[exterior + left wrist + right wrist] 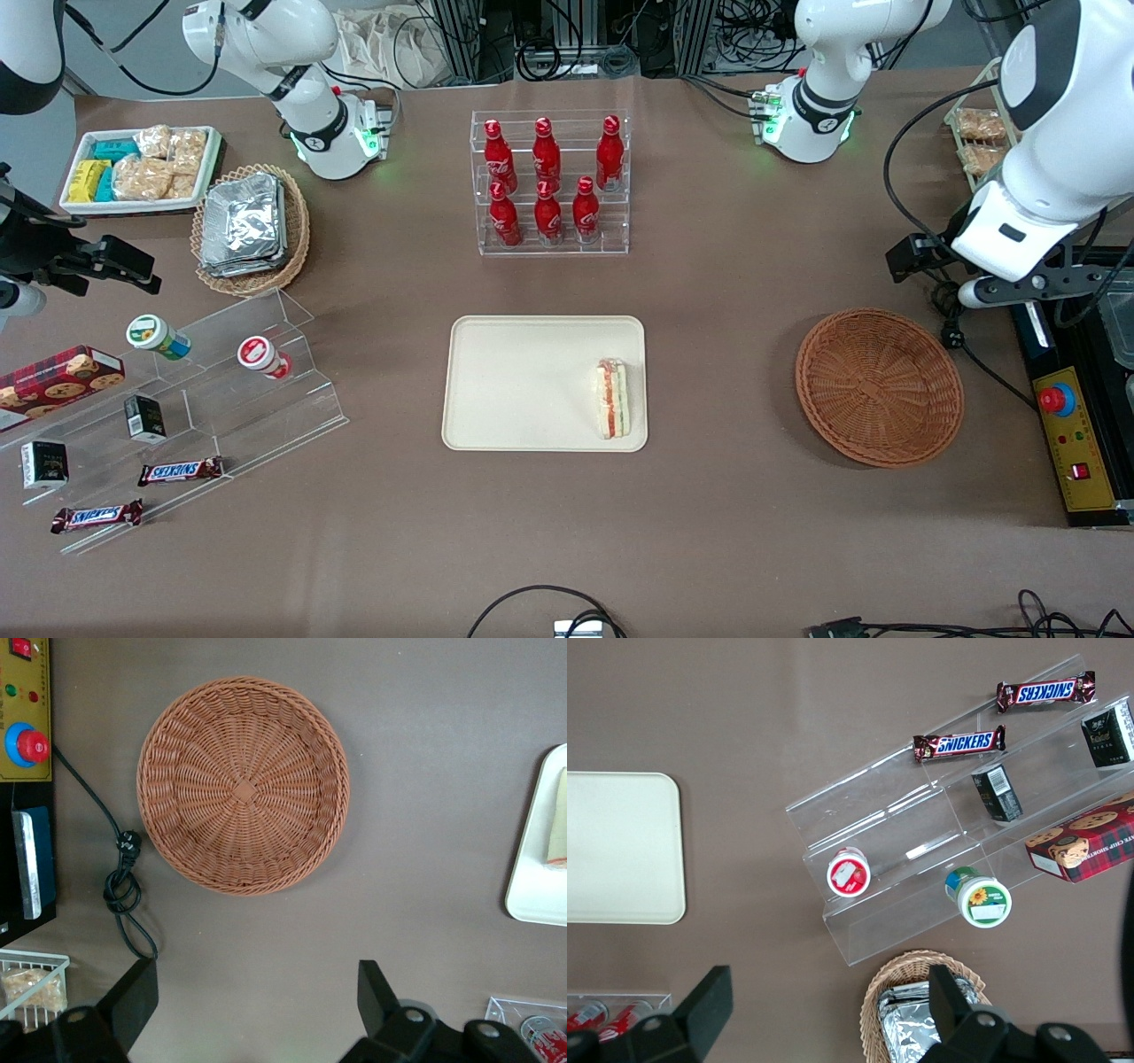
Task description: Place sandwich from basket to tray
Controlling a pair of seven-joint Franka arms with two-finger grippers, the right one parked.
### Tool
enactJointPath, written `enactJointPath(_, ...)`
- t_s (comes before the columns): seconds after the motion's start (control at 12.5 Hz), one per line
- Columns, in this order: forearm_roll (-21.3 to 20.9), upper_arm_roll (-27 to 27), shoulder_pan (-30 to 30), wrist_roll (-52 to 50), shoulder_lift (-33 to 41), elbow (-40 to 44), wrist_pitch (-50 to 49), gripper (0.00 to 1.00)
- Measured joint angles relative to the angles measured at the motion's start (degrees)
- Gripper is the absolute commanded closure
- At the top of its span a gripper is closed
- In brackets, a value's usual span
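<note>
The sandwich [611, 399] lies on the cream tray [523, 381], close to the tray's edge toward the working arm; its red and green layers show. One corner of the sandwich [558, 828] and the tray's rim [530, 873] appear in the left wrist view. The reddish-brown woven basket [877, 385] [244, 784] holds nothing. My gripper [914, 255] [257, 997] hangs above the table, farther from the front camera than the basket. It is open with nothing between its fingers.
A clear rack of red bottles [549, 182] stands farther back than the tray. A yellow control box [1067, 434] with a red button and a black cable [124, 895] lie beside the basket. Acrylic steps with snacks [177, 416] and a tan basket of foil packs [250, 226] sit toward the parked arm's end.
</note>
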State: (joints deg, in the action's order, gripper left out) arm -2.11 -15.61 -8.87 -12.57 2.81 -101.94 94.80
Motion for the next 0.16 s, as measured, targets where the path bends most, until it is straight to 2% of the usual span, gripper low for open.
enactJointPath(0.16,1.7,0.7,-1.2,0.3,-0.1,1.5,-0.6,0.0)
